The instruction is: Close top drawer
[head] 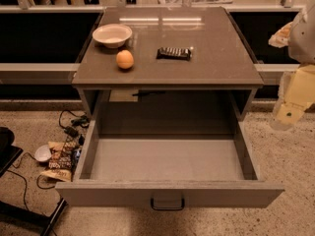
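So the top drawer (167, 160) is pulled out pretty much all the way toward the cam, box is empty afaict. Its wide front panel (103, 194) sits nearest the viewer w/ the small dark loop handle (167, 203) in the middle of it.

The gripper (290, 109) is off at the right edge of frame, beside the cabinet, well apart from the panel and handle. Not touching anything. Open or closed? Open tbh, tho that pale end of the arm is half cut off by the frame.

Why it's parked there, imo: closing needs a push on the front face, so it has to get round to the outside of the panel first, and hanging out to the side keeps it clear of the box.

Stuff on the countertop (221, 58): white bowl (112, 35), orange (125, 59), dark snack bar (173, 53). All set back from the front edge, so a shove on the drawer prob won't bother them, tho the orange could roll if it slams. Snack bags (60, 157) and cables on the floor at left aren't in the drawer's path.

Task basically not started, drawer's wide open.
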`<control>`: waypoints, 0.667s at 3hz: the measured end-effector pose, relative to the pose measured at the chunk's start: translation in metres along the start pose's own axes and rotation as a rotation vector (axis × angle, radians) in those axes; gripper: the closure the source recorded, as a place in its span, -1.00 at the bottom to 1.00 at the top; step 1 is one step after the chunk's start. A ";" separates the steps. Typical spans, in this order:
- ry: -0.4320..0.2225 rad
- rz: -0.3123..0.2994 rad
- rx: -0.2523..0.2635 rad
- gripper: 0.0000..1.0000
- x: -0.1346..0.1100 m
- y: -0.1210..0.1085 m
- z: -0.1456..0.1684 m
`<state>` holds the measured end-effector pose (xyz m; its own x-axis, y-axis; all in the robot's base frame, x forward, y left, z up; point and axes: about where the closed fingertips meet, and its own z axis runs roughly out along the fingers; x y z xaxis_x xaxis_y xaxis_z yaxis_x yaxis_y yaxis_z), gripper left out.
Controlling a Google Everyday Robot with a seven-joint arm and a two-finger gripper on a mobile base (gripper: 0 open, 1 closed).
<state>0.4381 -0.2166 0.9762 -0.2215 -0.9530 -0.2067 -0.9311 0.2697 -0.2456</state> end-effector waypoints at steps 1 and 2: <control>-0.002 0.005 0.002 -1.00 0.001 0.001 0.001; -0.008 0.020 0.005 -1.00 0.004 0.003 0.006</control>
<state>0.4365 -0.2186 0.9691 -0.2376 -0.9463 -0.2194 -0.9249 0.2893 -0.2465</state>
